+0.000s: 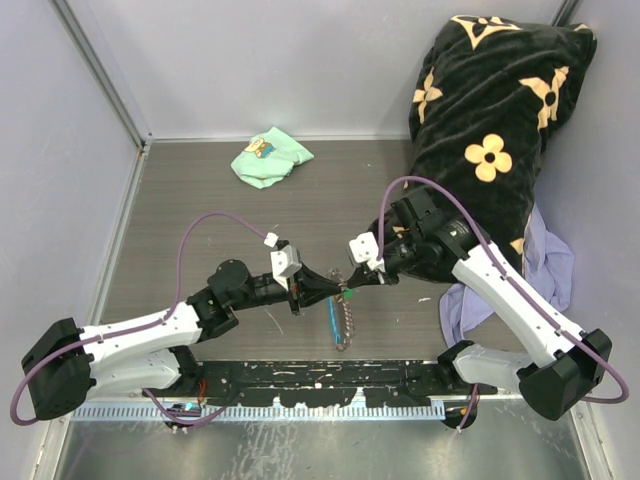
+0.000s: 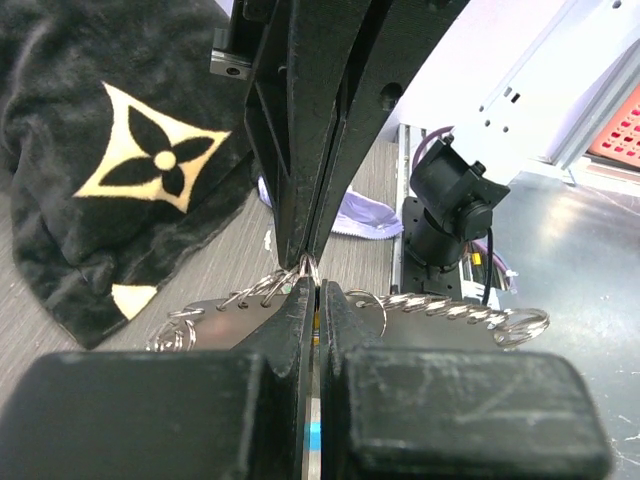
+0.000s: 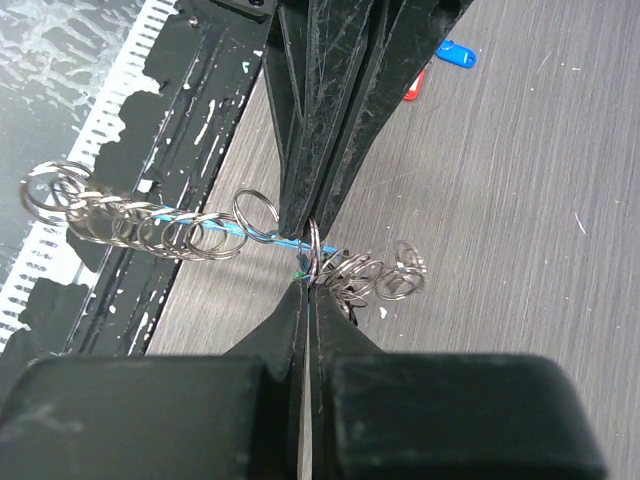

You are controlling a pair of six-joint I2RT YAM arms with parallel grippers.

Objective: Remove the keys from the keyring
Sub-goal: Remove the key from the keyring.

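Note:
My left gripper (image 1: 335, 291) and right gripper (image 1: 358, 281) meet tip to tip above the table's middle, both shut on the small silvery keyring (image 1: 347, 293). In the left wrist view my fingertips (image 2: 300, 295) pinch the ring (image 2: 308, 268), with a yellowish bit between them. In the right wrist view my fingertips (image 3: 300, 300) clamp the same ring (image 3: 313, 245), a green speck beside it. The link chain (image 3: 130, 225) trails to both sides and hangs down (image 1: 346, 322) beside the sky-blue fob (image 1: 331, 322). A blue-tagged key (image 3: 455, 53) and a red-tagged key (image 3: 413, 88) lie loose on the table.
A mint-green cloth (image 1: 268, 158) lies at the back. A black flowered blanket (image 1: 490, 130) fills the back right corner, with a lavender cloth (image 1: 550, 265) beside it. A black chipped rail (image 1: 320, 385) runs along the near edge. Grey walls enclose the table.

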